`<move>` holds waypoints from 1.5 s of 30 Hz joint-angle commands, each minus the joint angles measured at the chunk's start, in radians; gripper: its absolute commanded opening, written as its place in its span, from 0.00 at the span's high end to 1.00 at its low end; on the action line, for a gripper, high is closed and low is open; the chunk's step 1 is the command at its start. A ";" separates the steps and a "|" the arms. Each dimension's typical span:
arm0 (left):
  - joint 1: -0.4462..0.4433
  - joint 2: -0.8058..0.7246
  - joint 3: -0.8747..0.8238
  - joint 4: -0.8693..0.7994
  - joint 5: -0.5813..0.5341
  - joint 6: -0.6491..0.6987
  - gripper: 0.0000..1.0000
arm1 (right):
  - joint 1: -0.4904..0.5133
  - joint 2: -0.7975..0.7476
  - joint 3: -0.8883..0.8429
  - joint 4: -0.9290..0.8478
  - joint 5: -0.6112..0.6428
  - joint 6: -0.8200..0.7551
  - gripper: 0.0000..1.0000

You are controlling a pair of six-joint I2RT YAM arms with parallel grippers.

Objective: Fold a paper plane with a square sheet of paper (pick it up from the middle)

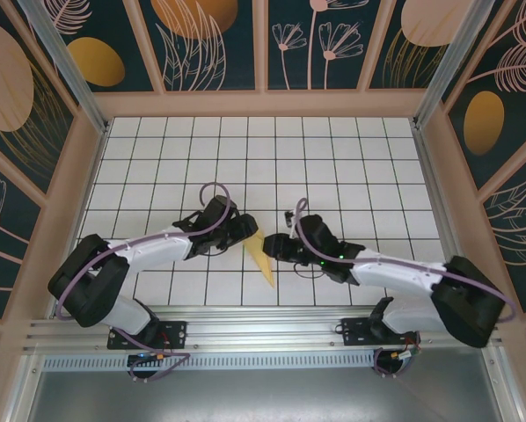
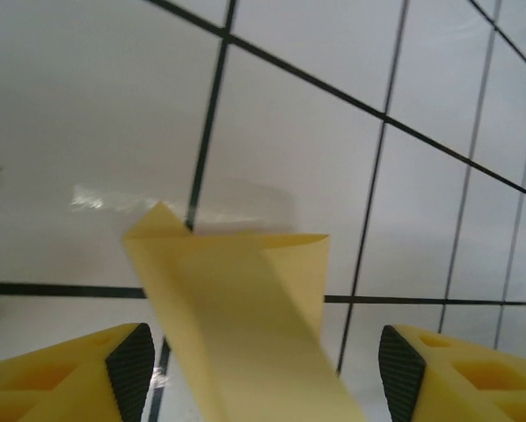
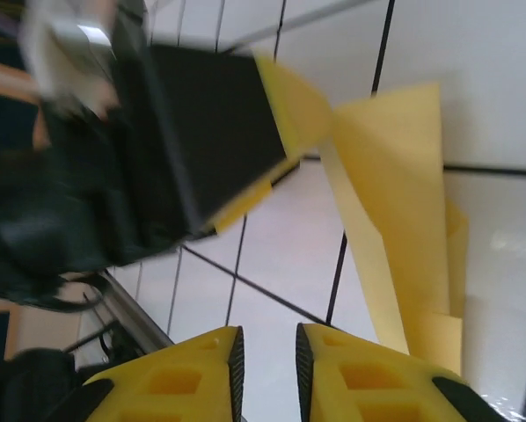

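leaves the narrow creased pale-yellow paper strip [image 1: 263, 257] lying on the white grid-tiled table [image 1: 333, 158] between both arms, parts the right gripper [image 3: 270, 360] only narrowly, empty beside it, and spreads the left gripper [image 2: 265, 362] wide astride its folded end, seemingly to free or regrip it.

One yellow sheet of paper [image 1: 261, 258] is in the scene, folded narrow. There is one gridded white worktop [image 1: 351, 167]. Two robot arms stand at its near edge, a left arm [image 1: 157, 249] and a right arm [image 1: 395, 268]. They carry two grippers, the left gripper [image 1: 244, 230] and the right gripper [image 1: 277, 249], one per arm. Each gripper has two yellow fingers [image 2: 61, 378], four altogether, and each finger bears one dark pad [image 2: 131, 365].
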 commanded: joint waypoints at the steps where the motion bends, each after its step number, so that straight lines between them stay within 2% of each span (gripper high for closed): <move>1: -0.043 0.012 0.075 -0.117 -0.088 -0.049 0.26 | -0.054 -0.104 -0.089 -0.117 0.101 -0.015 0.69; 6: -0.112 0.093 0.182 -0.236 -0.160 -0.056 0.23 | -0.142 -0.173 -0.180 -0.081 0.049 0.008 0.63; 14: -0.163 0.188 0.242 -0.303 -0.184 -0.068 0.25 | -0.146 -0.148 -0.195 -0.049 0.037 0.011 0.59; 22: -0.165 0.133 0.195 -0.296 -0.211 -0.084 0.37 | -0.146 -0.106 -0.185 -0.030 0.013 0.004 0.57; 28: -0.165 0.073 0.123 -0.260 -0.215 -0.102 0.58 | -0.146 -0.076 -0.171 -0.016 -0.006 -0.001 0.57; 30: -0.164 0.040 0.096 -0.243 -0.219 -0.107 0.58 | -0.146 -0.066 -0.166 -0.011 -0.015 -0.004 0.56; 33: -0.164 -0.011 0.061 -0.223 -0.234 -0.109 0.63 | -0.146 -0.047 -0.161 0.018 -0.048 -0.013 0.56; 40: -0.165 -0.073 -0.018 -0.176 -0.236 -0.116 0.86 | -0.145 0.044 -0.126 0.119 -0.169 -0.051 0.54; 45: -0.163 -0.090 -0.060 -0.153 -0.232 -0.117 0.93 | -0.130 0.131 -0.065 0.130 -0.221 -0.101 0.52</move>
